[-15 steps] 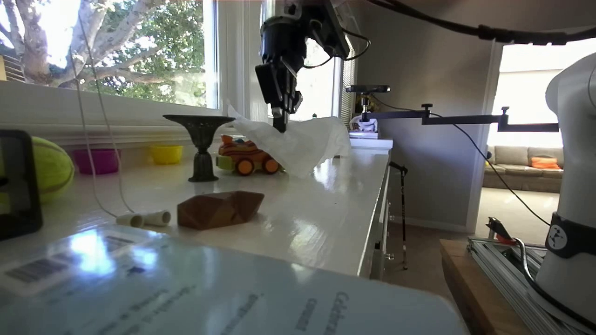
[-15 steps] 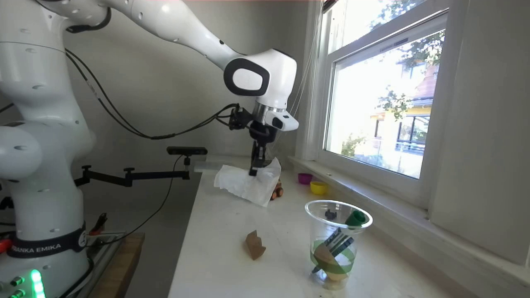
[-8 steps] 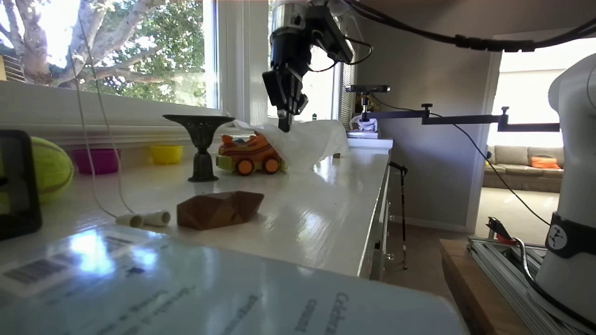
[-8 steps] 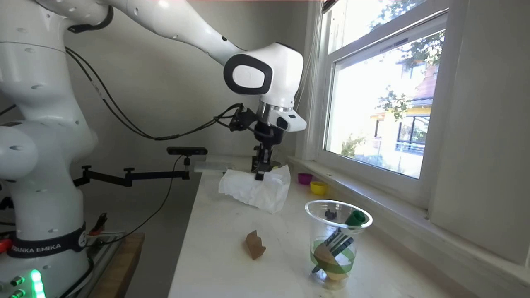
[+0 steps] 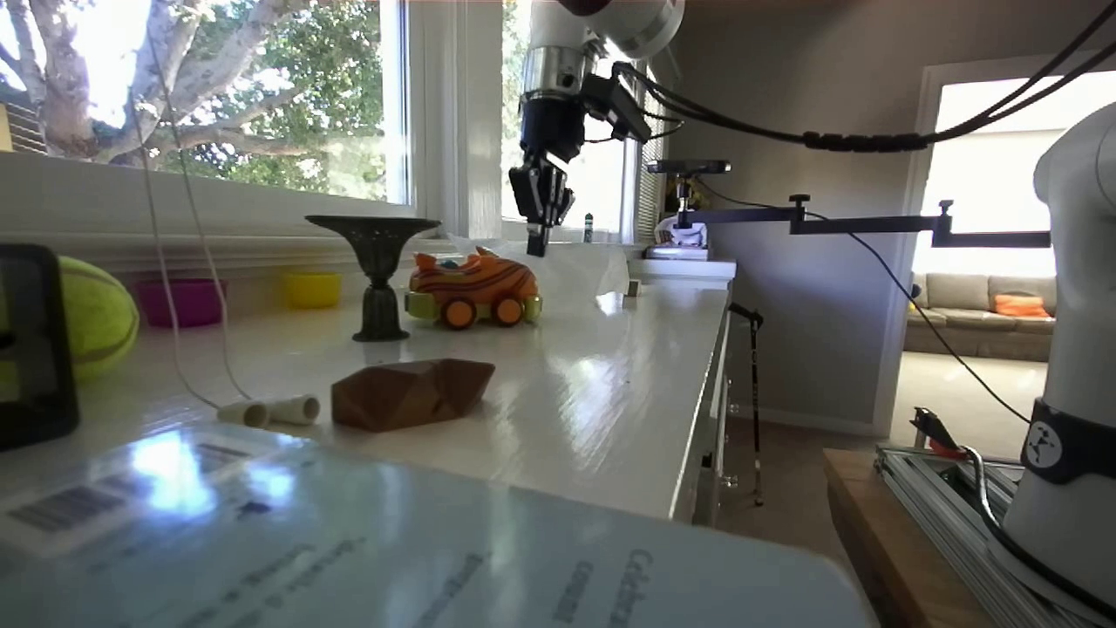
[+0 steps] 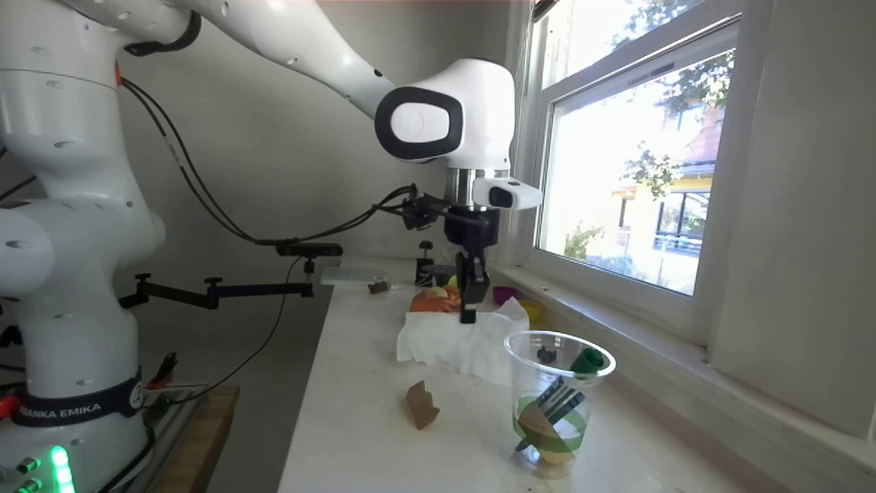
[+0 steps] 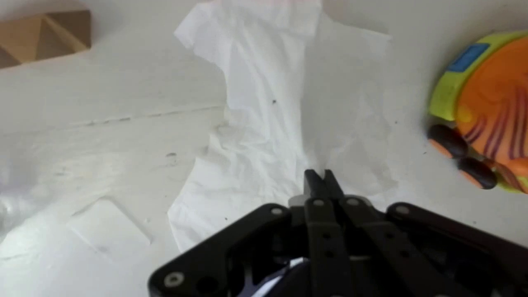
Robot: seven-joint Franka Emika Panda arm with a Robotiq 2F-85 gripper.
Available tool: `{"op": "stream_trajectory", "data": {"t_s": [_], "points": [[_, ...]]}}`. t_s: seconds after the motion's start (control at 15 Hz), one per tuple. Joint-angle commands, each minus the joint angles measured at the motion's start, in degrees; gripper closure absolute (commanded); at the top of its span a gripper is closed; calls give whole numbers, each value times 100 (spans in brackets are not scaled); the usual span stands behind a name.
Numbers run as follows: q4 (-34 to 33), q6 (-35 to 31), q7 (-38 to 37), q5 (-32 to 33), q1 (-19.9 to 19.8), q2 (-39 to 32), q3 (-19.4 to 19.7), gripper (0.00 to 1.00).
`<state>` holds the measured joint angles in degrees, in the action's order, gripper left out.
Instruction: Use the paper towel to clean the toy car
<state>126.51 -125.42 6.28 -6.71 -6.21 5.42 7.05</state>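
The gripper (image 7: 321, 175) pinches the white paper towel (image 7: 264, 103) between its two tips. In the wrist view, the toy car (image 7: 493, 103) sits at two o'clock from the tips, with a gap between it and the towel. A brown block (image 7: 45, 39) is at ten o'clock.

- bare counter (image 6: 345, 411) along the front edge
- gap between paper towel (image 7: 260, 103) and toy car (image 7: 495, 103)
- in the way: dark goblet (image 5: 379, 272) near the car, clear cup (image 6: 564, 444) by the windowsill (image 6: 643, 333)

Armband (image 6: 81, 409) — FRANKA EMIKA; blue panel (image 5: 410, 541) — “count”, perhaps “Celebra”.
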Motion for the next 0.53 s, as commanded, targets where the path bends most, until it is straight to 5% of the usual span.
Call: {"op": "stream_trajectory", "data": {"t_s": [0.0, 0.4, 0.47], "points": [[169, -669, 488, 588, 33, -54, -55, 100], [491, -1182, 404, 435, 71, -85, -75, 98], [500, -1138, 370, 413, 65, -83, -70, 73]]}}
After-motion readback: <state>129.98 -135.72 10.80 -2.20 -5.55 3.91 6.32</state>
